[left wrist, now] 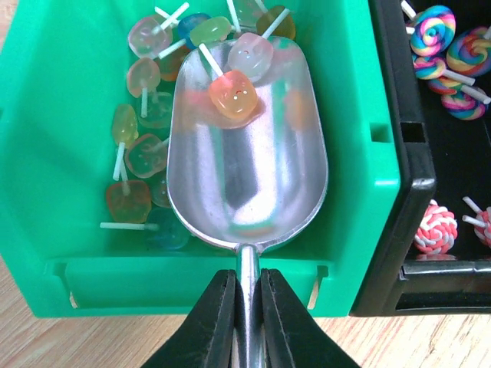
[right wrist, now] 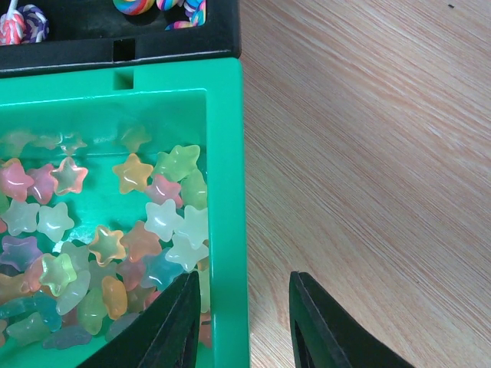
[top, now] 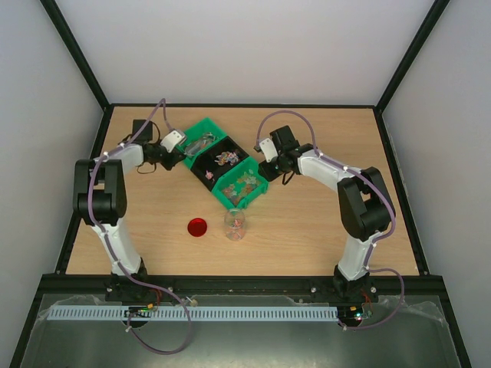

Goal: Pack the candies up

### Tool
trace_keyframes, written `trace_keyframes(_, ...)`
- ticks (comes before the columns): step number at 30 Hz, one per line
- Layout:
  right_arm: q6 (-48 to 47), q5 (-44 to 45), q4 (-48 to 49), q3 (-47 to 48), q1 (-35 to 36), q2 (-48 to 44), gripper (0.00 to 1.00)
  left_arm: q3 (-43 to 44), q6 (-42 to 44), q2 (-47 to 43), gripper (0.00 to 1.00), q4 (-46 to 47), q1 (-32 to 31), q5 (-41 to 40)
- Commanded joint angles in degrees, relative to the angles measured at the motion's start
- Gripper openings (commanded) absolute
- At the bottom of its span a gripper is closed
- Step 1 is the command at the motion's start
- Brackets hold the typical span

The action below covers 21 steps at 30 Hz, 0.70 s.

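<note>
My left gripper is shut on the handle of a silver scoop. The scoop's bowl lies in a green bin and holds an orange candy and a pale one, both on sticks. More stick candies lie to its left. My right gripper is open astride the wall of another green bin. One finger is inside among star candies; the other is over the table, apart from the wall. From the top, the left gripper and right gripper flank the bins.
A black bin with swirl lollipops stands between the two green bins. In front of the bins a clear jar with a few candies stands on the wooden table, and a red lid lies to its left.
</note>
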Motion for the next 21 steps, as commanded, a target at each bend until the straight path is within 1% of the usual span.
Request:
trace_keyframes(1, -0.09, 0.20, -0.72, 0.12, -0.29, -0.93, 0.33, -1.30, -2.13, -2.72, 0.02, 6.20, 0.50, 2.68)
trace_keyframes(11, 0.01, 0.34, -0.88, 0.26, -0.29, -0.74, 0.33, -4.36, -2.90, -4.18, 0.02, 11.15, 0.59, 3.16)
trace_keyframes(21, -0.04, 0.23, -1.00, 0.35, -0.29, -0.63, 0.33, -9.53, -4.34, -8.66, 0.02, 18.24, 1.15, 4.11)
